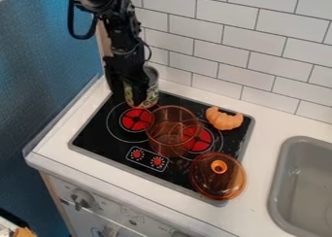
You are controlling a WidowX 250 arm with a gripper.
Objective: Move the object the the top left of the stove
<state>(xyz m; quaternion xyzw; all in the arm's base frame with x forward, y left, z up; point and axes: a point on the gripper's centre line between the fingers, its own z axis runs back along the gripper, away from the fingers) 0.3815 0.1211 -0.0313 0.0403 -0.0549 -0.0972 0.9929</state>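
Observation:
The black gripper point(128, 91) hangs from the upper left over the stove's top left part. It overlaps the left side of a can point(152, 88) with a colourful label and a metal top. The can stands upright near the back left edge of the black stove point(107, 146), behind the left burner. Part of the can is hidden by the gripper, so I cannot tell whether it is held.
A transparent brown pot point(170, 131) stands mid-stove, with an orange croissant point(224, 118) behind it to the right. Its lid point(218, 177) with an orange knob lies at the front right. A grey sink point(285, 182) is at far right; tiled wall point(233, 46) behind.

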